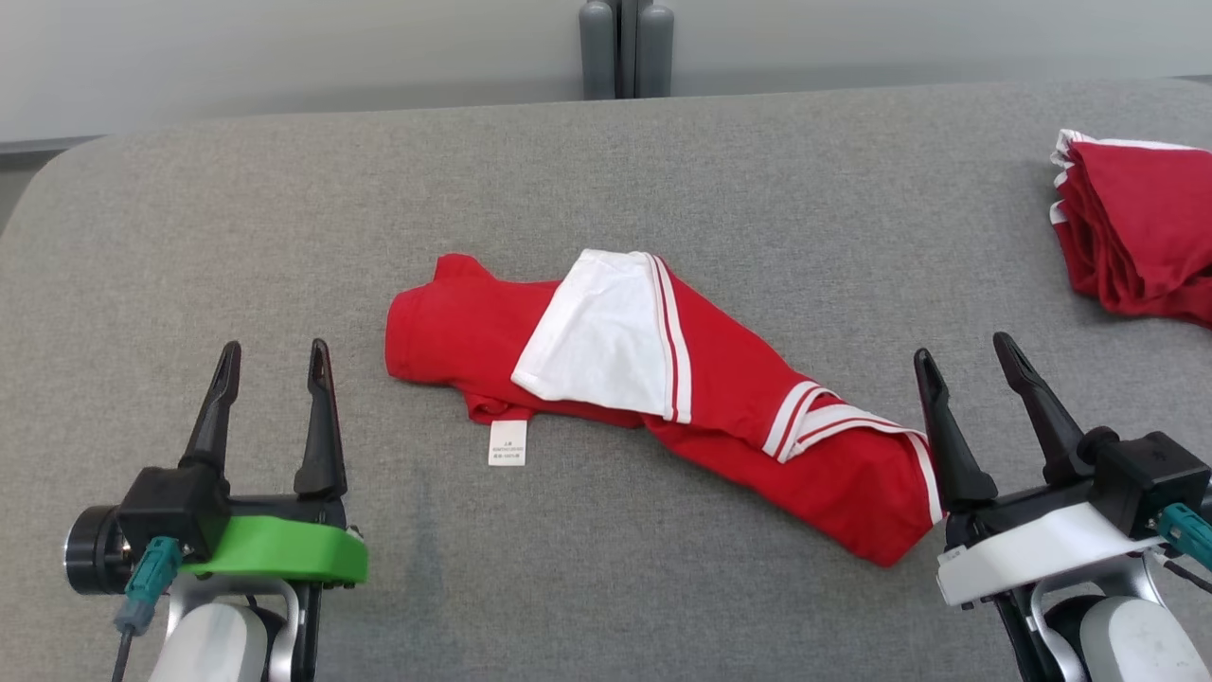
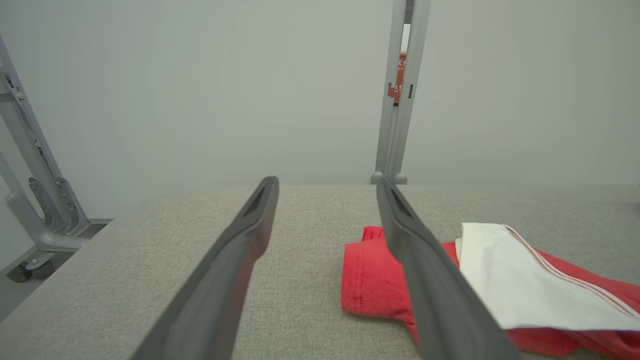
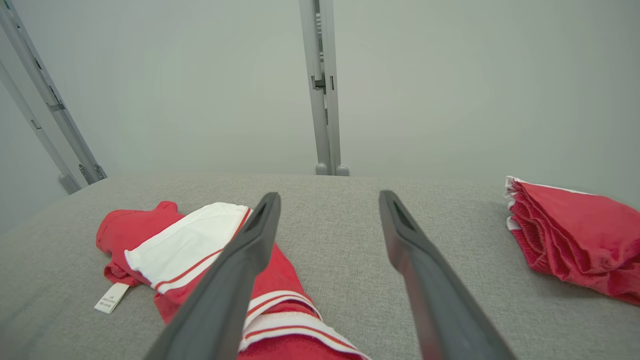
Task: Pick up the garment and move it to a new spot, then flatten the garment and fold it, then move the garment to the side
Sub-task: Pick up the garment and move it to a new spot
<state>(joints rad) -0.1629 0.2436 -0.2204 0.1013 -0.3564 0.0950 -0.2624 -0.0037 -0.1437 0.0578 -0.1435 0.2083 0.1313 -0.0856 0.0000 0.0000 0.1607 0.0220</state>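
Note:
A red garment (image 1: 739, 407) with white panels and stripes lies crumpled in a long diagonal heap on the grey table (image 1: 606, 189), a white label at its near edge. Its left end shows in the left wrist view (image 2: 370, 280) and it lies at lower left in the right wrist view (image 3: 175, 245). My left gripper (image 1: 273, 355) stands open near the table's front left, well left of the garment, with nothing between its fingers (image 2: 240, 250). My right gripper (image 1: 964, 349) is open just right of the garment's lower right end, also holding nothing; its fingers (image 3: 250, 245) show beside the cloth.
A stack of folded red garments (image 1: 1136, 227) with white trim sits at the table's far right edge, also in the right wrist view (image 3: 575, 235). A grey post (image 1: 625, 47) stands behind the table's far edge, against a pale wall.

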